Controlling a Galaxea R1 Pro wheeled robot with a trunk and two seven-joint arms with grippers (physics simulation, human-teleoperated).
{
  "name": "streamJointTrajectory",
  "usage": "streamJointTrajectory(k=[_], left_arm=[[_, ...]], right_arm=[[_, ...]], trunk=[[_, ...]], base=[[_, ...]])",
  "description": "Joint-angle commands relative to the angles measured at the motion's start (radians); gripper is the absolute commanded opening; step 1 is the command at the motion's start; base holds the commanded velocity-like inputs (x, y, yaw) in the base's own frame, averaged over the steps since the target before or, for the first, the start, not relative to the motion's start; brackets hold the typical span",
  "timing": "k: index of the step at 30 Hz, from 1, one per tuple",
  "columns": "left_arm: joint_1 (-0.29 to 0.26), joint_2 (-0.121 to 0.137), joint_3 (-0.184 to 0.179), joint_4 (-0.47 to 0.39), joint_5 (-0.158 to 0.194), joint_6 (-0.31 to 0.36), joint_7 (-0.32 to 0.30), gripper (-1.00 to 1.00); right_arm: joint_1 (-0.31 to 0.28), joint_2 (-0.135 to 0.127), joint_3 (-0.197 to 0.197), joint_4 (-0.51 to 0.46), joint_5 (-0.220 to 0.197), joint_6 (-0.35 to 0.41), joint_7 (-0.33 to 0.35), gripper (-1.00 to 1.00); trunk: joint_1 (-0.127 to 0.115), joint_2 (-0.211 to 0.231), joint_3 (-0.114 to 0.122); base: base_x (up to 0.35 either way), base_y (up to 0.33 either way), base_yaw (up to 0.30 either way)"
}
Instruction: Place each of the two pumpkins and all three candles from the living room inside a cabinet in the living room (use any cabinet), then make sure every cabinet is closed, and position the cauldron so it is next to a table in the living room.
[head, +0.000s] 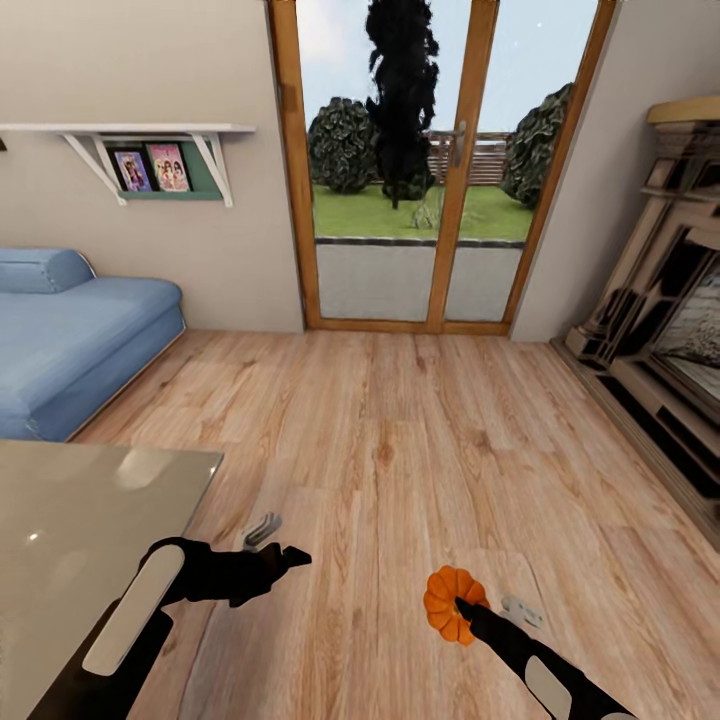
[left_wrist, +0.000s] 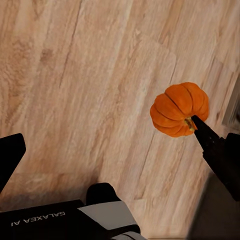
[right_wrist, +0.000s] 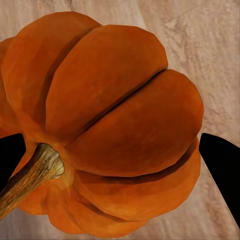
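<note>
Gripping a small orange pumpkin (head: 449, 603) in my right claw (head: 462, 606), I hold it above the wooden floor (head: 420, 430), low and to my right. My dark fingers (right_wrist: 220, 167) sit on either side of its ribbed body. Its stem (right_wrist: 31, 175) points mostly upward, tilted back toward me, so its stem-to-base axis runs nearer upright than level. My left claw (head: 290, 556) hovers empty with its fingers parted, near the corner of the glass table (head: 70, 510).
</note>
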Motion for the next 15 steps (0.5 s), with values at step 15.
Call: streamJointTrajectory(k=[15], left_arm=[[-0.001, 0.001, -0.004, -0.001, 0.008, 0.0, 0.011, 1.0]], right_arm=[[-0.001, -0.001, 0.008, 0.001, -0.012, -0.002, 0.002, -1.0]], trunk=[[-0.058, 0.105, 0.046]], base=[[0.0, 0.0, 0.0]])
